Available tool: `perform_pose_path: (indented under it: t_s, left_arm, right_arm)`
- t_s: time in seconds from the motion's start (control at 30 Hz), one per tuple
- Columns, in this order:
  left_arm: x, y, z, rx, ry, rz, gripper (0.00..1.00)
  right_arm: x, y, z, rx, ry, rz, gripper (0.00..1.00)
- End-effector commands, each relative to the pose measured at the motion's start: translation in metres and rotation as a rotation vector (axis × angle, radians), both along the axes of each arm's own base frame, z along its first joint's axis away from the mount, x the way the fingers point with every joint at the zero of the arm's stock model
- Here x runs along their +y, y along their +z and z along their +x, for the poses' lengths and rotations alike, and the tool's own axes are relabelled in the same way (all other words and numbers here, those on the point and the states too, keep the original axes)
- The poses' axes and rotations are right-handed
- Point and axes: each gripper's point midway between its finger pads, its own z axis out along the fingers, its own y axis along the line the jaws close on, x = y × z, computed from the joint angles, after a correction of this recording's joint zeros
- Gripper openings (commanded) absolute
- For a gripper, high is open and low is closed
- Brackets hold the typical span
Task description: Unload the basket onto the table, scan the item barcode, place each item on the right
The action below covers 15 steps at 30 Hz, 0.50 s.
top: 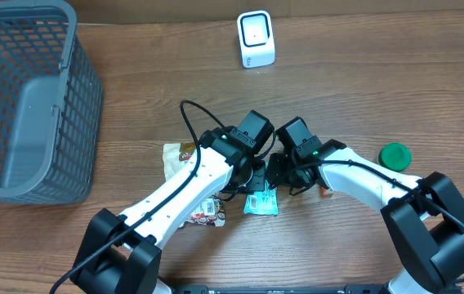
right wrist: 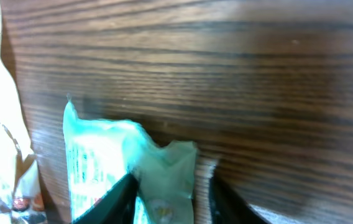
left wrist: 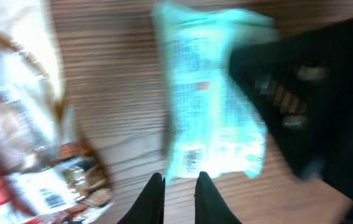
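Observation:
The item, a teal packet (top: pixel 261 202), lies flat on the wooden table between both arms. In the left wrist view the teal packet (left wrist: pixel 214 106) shows a barcode (left wrist: pixel 192 157) near its close edge. My left gripper (left wrist: pixel 179 177) sits just short of that edge, shut, with only a thin slit between its fingers and nothing in it. My right gripper (right wrist: pixel 170 175) is open and straddles a crumpled end of the teal packet (right wrist: pixel 164 168). Its left finger (right wrist: pixel 122 196) touches the film, while bare wood shows beside the other finger. The white scanner (top: pixel 256 38) stands at the table's far edge.
A grey plastic basket (top: pixel 48 57) fills the left side. One snack packet lies under the left arm. A green lid (top: pixel 394 155) rests to the right. In the overhead view the left gripper (top: pixel 252 178) and right gripper (top: pixel 279 173) are close together.

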Motion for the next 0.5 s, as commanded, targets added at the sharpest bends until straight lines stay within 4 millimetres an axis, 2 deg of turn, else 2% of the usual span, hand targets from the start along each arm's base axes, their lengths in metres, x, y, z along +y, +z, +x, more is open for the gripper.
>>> perform_pose_path:
  t_s: [0.0, 0.13, 0.23, 0.3, 0.47]
  left_arm:
    - [0.020, -0.001, 0.014, -0.031, 0.081, 0.073, 0.11]
    - [0.021, -0.001, 0.015, -0.013, 0.102, 0.044, 0.13]
    - [0.014, 0.000, 0.013, -0.001, 0.095, 0.007, 0.14]
    - [0.007, 0.000, 0.009, 0.020, 0.086, -0.026, 0.17]
    - [0.005, -0.002, 0.004, 0.030, 0.082, -0.014, 0.25]
  right_arm:
    - [-0.013, -0.019, -0.005, 0.033, -0.022, -0.066, 0.24]
    - [-0.022, -0.018, 0.003, 0.092, -0.180, -0.033, 0.24]
    - [-0.025, -0.015, 0.006, 0.131, -0.197, 0.020, 0.24]
    - [-0.027, -0.014, 0.006, 0.148, -0.207, 0.035, 0.31]
    - [-0.032, -0.012, 0.013, 0.138, -0.227, 0.044, 0.34]
